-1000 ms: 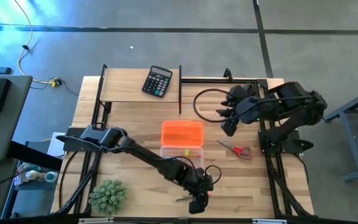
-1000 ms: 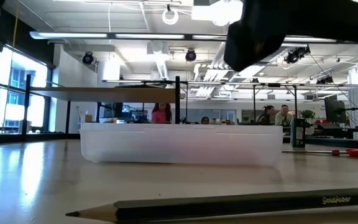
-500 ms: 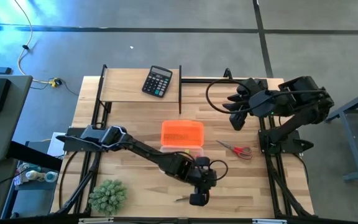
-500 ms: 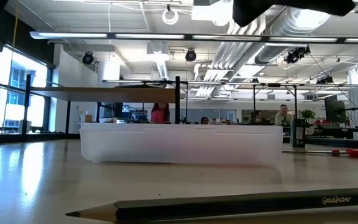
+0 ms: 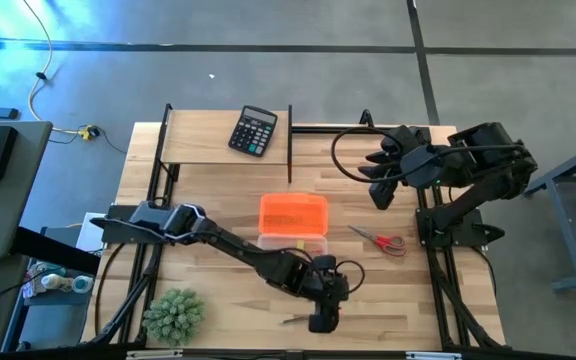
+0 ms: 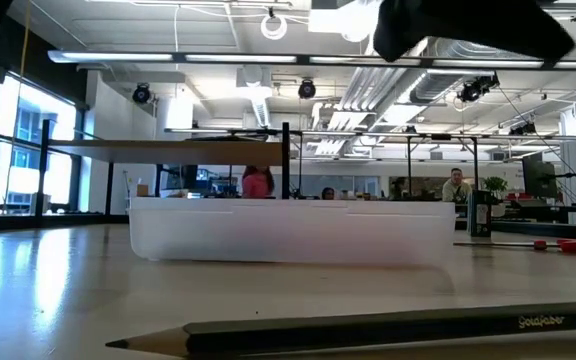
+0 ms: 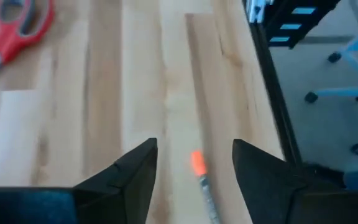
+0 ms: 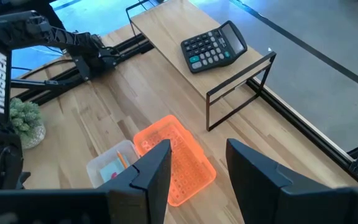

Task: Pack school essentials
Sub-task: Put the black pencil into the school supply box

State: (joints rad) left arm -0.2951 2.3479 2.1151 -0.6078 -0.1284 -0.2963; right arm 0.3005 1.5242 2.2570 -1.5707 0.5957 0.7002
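— So, which way does your thin dark pencil [image 6: 368, 330] lie?

— Flat near the table's front edge, its sharpened tip pointing left in the low view. Your left gripper [image 7: 194, 165] hangs over it, fingers spread, holding nothing.

— And the wrist view?

— It shows the orange end.

1. Scissors [image 5: 378, 240]: red handles.
2. Box lid [image 5: 293, 213]: orange, grid-patterned.
3. Box [image 6: 290, 230]: translucent white.
4. Calculator [image 5: 253, 131]: black, with two teal keys.
5. Plant [image 5: 174, 315]: spiky green.
6. Pencil [image 6: 368, 330]: dark, gold lettering.
7. Table [image 5: 218, 195]: pale striped wood.
8. Pen [image 7: 201, 179]: orange tip.
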